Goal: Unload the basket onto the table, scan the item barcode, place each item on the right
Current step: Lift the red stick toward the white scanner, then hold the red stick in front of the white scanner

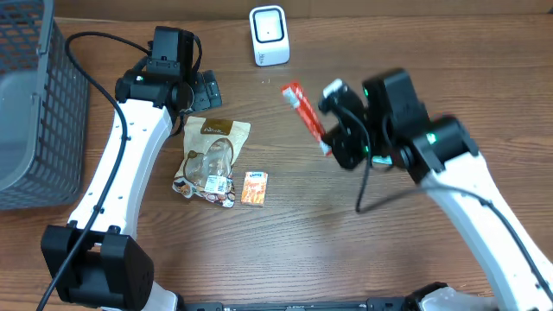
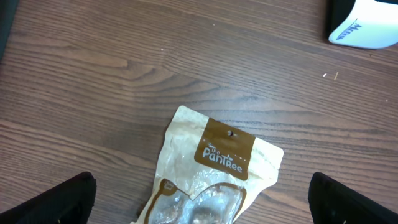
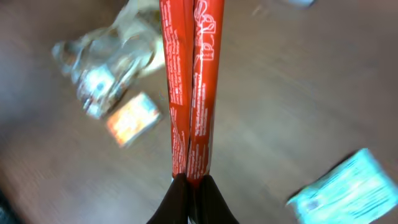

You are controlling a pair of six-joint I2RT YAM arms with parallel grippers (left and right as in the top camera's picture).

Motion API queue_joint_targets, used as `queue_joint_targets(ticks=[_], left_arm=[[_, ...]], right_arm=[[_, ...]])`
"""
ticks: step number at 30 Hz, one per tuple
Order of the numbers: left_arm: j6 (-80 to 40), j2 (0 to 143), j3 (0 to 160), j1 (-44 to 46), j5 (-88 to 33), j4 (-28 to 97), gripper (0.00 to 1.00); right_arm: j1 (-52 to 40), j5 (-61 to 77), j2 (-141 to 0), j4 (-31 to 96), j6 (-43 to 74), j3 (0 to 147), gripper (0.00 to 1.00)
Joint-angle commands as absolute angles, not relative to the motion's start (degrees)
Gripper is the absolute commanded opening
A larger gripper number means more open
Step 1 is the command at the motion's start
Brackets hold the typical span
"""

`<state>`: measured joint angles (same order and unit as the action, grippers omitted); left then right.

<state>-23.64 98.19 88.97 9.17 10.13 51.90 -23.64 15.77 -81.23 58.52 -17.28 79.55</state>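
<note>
My right gripper (image 1: 335, 138) is shut on the lower end of a long red packet (image 1: 304, 108) and holds it up above the table, right of centre. In the right wrist view the red packet (image 3: 189, 81) runs straight up from my shut gripper (image 3: 193, 194). A white barcode scanner (image 1: 269, 34) stands at the back centre, apart from the packet. My left gripper (image 1: 204, 90) hangs open over the top of a tan clear-window snack pouch (image 1: 212, 151). In the left wrist view the pouch (image 2: 214, 165) lies between the black fingertips (image 2: 53, 199), untouched.
A small orange box (image 1: 254, 187) lies right of the pouch's lower end. A grey mesh basket (image 1: 34, 112) stands at the left edge. A blurred light-blue packet (image 3: 342, 186) shows low right in the right wrist view. The scanner's corner (image 2: 364, 28) shows top right in the left wrist view.
</note>
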Motion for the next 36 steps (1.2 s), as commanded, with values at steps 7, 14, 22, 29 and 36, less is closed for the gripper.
queue_joint_targets(ticks=[7,14,22,29,36], left_arm=[[-24.01,98.13,89.73,9.34,10.50,51.83,1.00],[-24.01,98.13,89.73,9.34,10.50,51.83,1.00],[-24.01,98.13,89.73,9.34,10.50,51.83,1.00],[-24.01,98.13,89.73,9.34,10.50,51.83,1.00],[-24.01,98.13,89.73,9.34,10.50,51.83,1.00]], right_arm=[[-23.51,-7.46,-99.33,50.81,-16.27,97.49,0.03],[-23.53,-10.31,-107.90,38.81,-29.26,97.47,0.03],[-23.62,-25.15,-117.21,20.12,-35.18,97.47,0.03],[-25.02,-34.44,-125.38,1.96,-44.16,97.47,0.03],[-25.85,-38.17,-132.49,-11.03,-53.82,97.47,0.03]])
